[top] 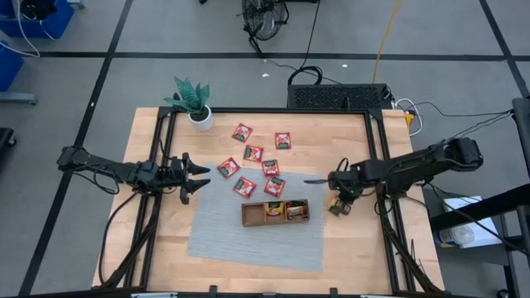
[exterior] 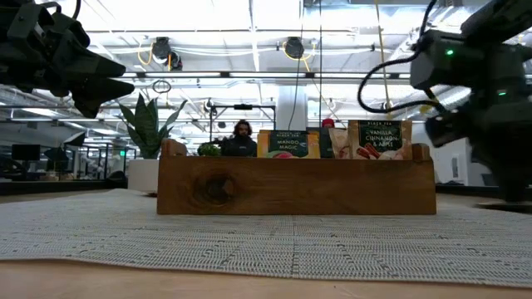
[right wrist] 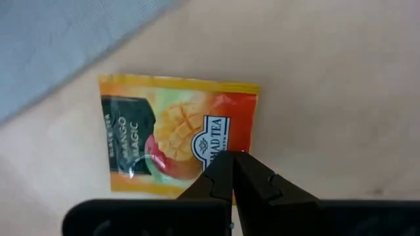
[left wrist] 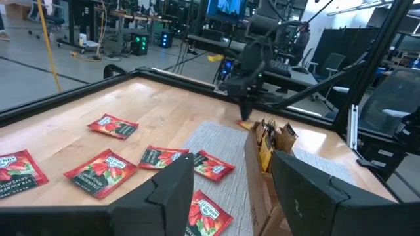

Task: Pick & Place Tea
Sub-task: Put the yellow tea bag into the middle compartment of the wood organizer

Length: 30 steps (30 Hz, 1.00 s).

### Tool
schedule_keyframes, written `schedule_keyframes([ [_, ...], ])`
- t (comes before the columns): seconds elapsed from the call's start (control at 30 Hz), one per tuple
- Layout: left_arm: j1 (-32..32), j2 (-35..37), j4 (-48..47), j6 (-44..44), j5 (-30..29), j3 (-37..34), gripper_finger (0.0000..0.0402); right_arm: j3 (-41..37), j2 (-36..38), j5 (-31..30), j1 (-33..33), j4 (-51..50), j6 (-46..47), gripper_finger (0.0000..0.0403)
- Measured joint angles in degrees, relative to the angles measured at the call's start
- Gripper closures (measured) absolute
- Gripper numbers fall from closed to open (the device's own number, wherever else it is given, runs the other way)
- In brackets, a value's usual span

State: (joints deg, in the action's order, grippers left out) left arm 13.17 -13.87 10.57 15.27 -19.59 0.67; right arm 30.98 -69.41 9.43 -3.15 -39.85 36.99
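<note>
An orange-yellow mango tea sachet (right wrist: 177, 134) lies flat on the bare wood (top: 335, 205), right of the brown wooden tray (top: 276, 213). My right gripper (right wrist: 233, 176) points down over it, shut, its tips above the sachet's edge. Several red tea sachets (top: 253, 153) lie flat on the table and on the grey mat (top: 248, 240) beyond the tray. More sachets (exterior: 287, 143) stand upright inside the tray. My left gripper (top: 197, 178) waits open and level at the mat's left edge, with nothing between its fingers (left wrist: 170, 196). My right gripper comes from above with its shut fingertips (right wrist: 223, 177) over the middle of one edge of the mango sachet (right wrist: 197, 187), which lies flat on the wood. Whether the tips touch it, I cannot tell.
A potted plant (top: 192, 103) stands at the table's far left corner. Black frame rails (top: 377, 149) run along the table's sides. Bare wood lies to the right of the tray and along the near edge.
</note>
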Motion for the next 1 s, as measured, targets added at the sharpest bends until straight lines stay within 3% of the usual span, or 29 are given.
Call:
schedule_keyframes([
  [0.13,0.0,0.0,0.0,0.0,0.0,0.0,0.0197,-0.1,3.9,2.5,-3.6,2.6,1.6,0.0403],
  [0.27,0.0,0.0,0.0,0.0,0.0,0.0,0.0197,-0.1,7.1,2.4,-6.3,12.6,0.1,0.0403],
  [0.5,0.0,0.0,0.0,0.0,0.0,0.0,0.0197,0.0,9.4,1.1,-12.2,41.5,-18.8,0.04],
  [0.63,0.0,0.0,0.0,0.0,0.0,0.0,0.0197,0.0,7.9,1.1,-16.4,48.8,-26.7,0.0355],
  [0.7,0.0,0.0,0.0,0.0,0.0,0.0,0.0197,0.0,6.5,-1.0,-18.6,49.5,-28.8,0.0312],
  [0.83,0.0,0.0,0.0,0.0,0.0,0.0,0.0197,1.2,2.6,-12.5,-23.0,46.5,-34.0,0.0206],
  [0.93,0.0,0.0,0.0,0.0,0.0,0.0,0.0197,7.0,0.1,-21.4,-25.6,32.8,-39.3,0.0143],
  [1.0,0.0,0.0,0.0,0.0,0.0,0.0,0.0197,11.9,-2.4,-25.4,-26.6,19.5,-38.8,0.0126],
])
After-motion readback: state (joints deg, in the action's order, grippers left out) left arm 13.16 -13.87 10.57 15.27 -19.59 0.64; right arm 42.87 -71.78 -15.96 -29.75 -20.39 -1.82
